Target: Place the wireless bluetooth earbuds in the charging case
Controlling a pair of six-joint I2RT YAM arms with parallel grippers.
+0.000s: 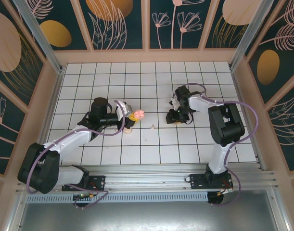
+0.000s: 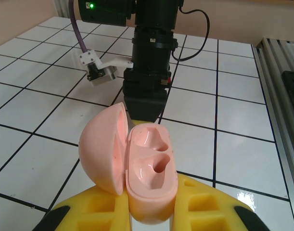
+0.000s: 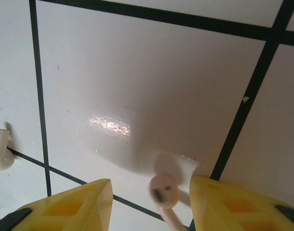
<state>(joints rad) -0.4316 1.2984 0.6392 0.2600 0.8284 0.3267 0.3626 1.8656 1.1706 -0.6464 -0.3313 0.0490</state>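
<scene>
The left fingers [image 2: 96,209] are closed on the charging case [image 2: 149,185], one yellow pad pressed on each side of its lower half, holding it up off the white tiled desk [image 1: 137,77] with its opening turned toward the wrist camera. The case is pale pink and stands open: its rounded lid [image 2: 103,154] is swung out to one side, and the two moulded wells in the body are both bare. Seen from above, the charging case [image 1: 137,114] sits at the end of the left arm [image 1: 70,142], and the right arm [image 1: 223,122] reaches in from the far side of it, well apart from the case. The right fingers [image 3: 74,204] stand apart, low over the desk, with an earbud [image 3: 163,192] between them; it is blurred, and there is a gap between it and each pad, so it is not gripped. A second earbud [image 3: 1,155] lies on the desk on the same side of the case as the right arm, between the case and the right fingers, touching neither.
</scene>
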